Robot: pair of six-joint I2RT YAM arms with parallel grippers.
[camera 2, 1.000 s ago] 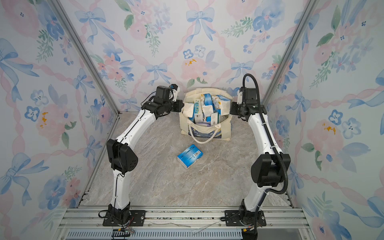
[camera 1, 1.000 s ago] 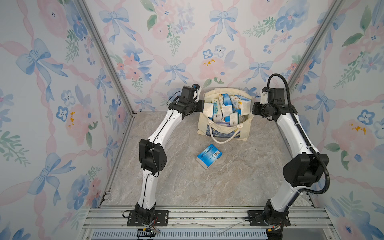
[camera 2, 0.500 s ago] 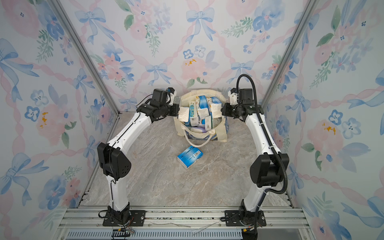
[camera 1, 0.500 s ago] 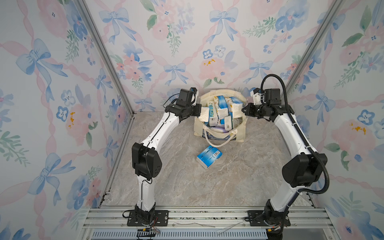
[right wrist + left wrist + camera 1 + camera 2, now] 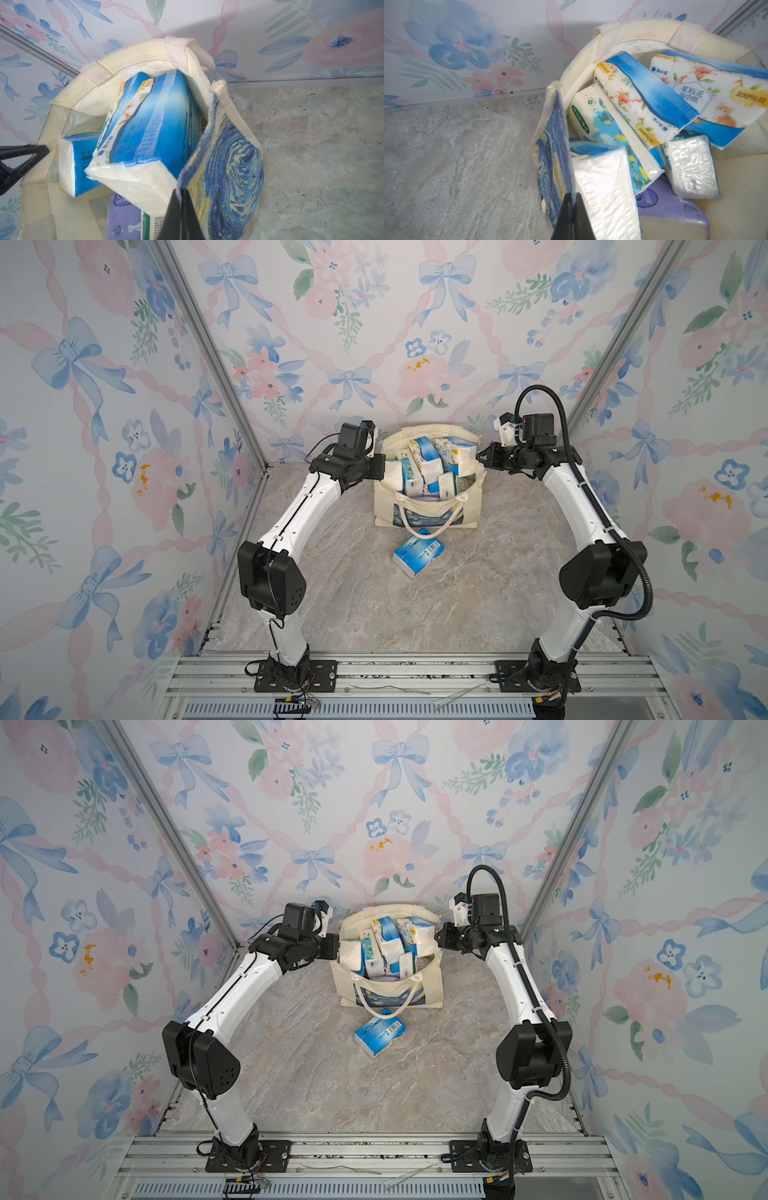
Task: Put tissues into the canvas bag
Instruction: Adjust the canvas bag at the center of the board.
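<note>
While the left gripper [image 5: 573, 200] clamps the left wall of the canvas bag [image 5: 471, 506], upper middle in both top views, tissues [image 5: 430, 466] fill it, one loose pack [image 5: 417, 552] lies just below, and the right gripper [image 5: 180, 194] pinches its right wall.

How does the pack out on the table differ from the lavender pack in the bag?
Colour: the table pack is blue and white with a barcode up; the lavender pack is purple. Place: the table pack lies flat outside, in front of the canvas bag; the lavender pack sits low inside it, under other packs. Both are soft, brick-shaped wrapped packs.
</note>
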